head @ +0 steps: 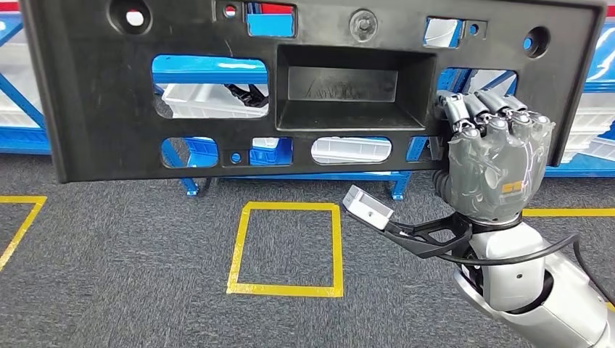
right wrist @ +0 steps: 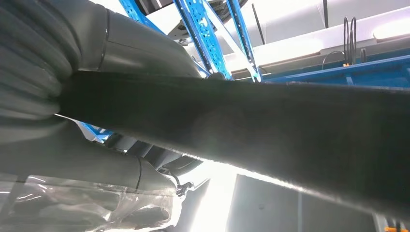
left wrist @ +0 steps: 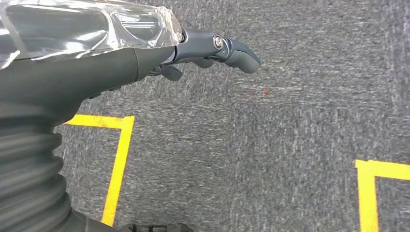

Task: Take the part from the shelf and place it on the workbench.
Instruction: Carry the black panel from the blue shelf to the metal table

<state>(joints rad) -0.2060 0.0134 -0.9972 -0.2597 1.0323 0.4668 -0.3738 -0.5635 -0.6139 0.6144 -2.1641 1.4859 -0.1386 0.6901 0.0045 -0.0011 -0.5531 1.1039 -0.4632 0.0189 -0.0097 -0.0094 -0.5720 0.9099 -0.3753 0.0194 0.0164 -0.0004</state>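
Right hand (head: 497, 156) grips black plastic panel (head: 217, 109) at right end; long axis horizontal, extending left. Left hand (left wrist: 212, 48) empty, fingers apart.

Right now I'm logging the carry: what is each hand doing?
Left hand: hangs over the grey carpet, holding nothing; it is open.
Right hand: grips the large black plastic panel with cutouts.
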